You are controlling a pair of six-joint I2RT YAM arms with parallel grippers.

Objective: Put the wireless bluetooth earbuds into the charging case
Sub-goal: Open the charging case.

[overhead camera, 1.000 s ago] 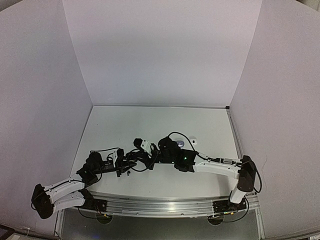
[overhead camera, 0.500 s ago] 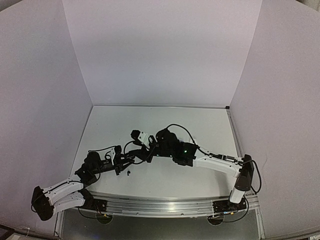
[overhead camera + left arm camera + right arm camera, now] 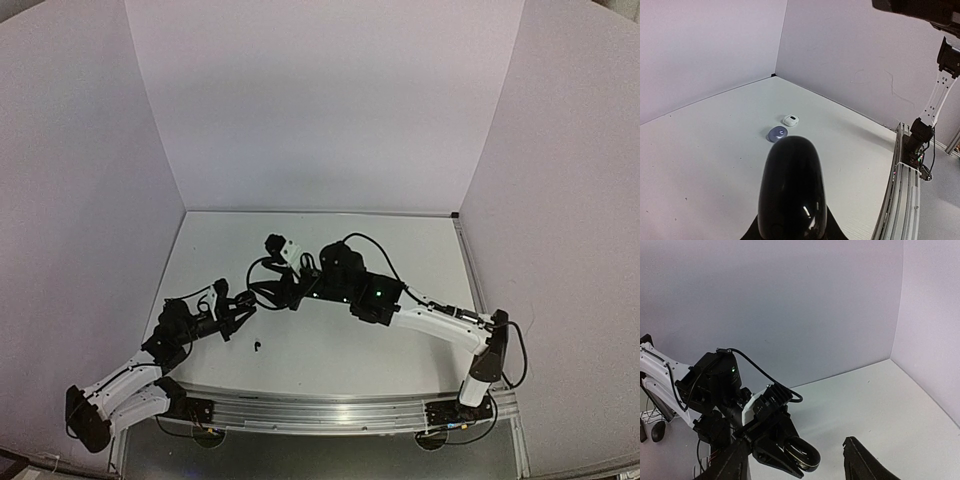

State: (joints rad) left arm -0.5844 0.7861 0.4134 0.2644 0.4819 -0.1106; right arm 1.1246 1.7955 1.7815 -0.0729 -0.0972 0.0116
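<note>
Earbud (image 3: 258, 347), a tiny black speck, lies on the table (image 3: 400, 250) near the left pincer (image 3: 228, 312), which we see pinching a glossy black case (image 3: 790, 190). Right pincer (image 3: 270, 290) beside it has fingers spread. Farther out sit a greyish case (image 3: 777, 133) and a white case (image 3: 790, 120), close together.

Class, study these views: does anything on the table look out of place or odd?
A small black piece lies loose on the table, beside the left gripper, outside any case; it is too small to identify. The left gripper is shut on the black case. Nothing else stands out.
</note>
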